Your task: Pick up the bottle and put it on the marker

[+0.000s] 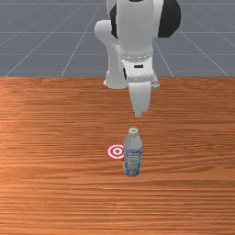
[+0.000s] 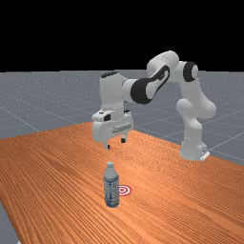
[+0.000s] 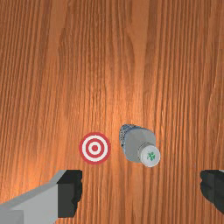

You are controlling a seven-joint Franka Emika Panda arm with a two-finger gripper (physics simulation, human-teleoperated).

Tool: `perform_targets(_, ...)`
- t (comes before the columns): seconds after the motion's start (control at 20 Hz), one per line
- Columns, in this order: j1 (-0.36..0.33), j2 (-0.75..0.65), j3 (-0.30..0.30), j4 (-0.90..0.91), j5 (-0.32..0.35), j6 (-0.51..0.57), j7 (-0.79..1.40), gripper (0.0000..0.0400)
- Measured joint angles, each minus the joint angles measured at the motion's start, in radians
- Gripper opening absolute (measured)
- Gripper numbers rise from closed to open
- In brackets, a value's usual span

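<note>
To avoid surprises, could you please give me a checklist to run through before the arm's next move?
- Claw open: ok, its fingers stand apart.
- Bottle upright on the table: ok.
- Claw above the bottle: ok, clear of its cap.
- Claw squarely centred over the cap: cannot tell.
- Marker uncovered: ok, the bottle stands beside it.
- Bottle gripped: not ok, the fingers don't touch it.

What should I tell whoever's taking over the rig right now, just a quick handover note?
Claw: open, empty, above the bottle.
Bottle: upright on the table, beside the marker, not on it.
Marker: flat on the table, toward the front view's left from the bottle.
Done: claw brought over the bottle's area; nothing gripped.
Left: lower, grip the bottle, lift it, set it on the marker, let go.
</note>
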Motion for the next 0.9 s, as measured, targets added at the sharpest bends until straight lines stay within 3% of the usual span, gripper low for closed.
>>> perform_targets(0.1, 0.034, 0.035, -0.032, 0.04, -0.084, -0.029, 0.052, 0.04)
perform_targets(0.55, 0.033, 0.061, -0.033, -0.013, -0.087, 0.07, 0.054, 0.04)
perform_targets(0.9, 0.031, 0.128, -0.031, 0.104, -0.087, 0.014, 0.033, 0.04)
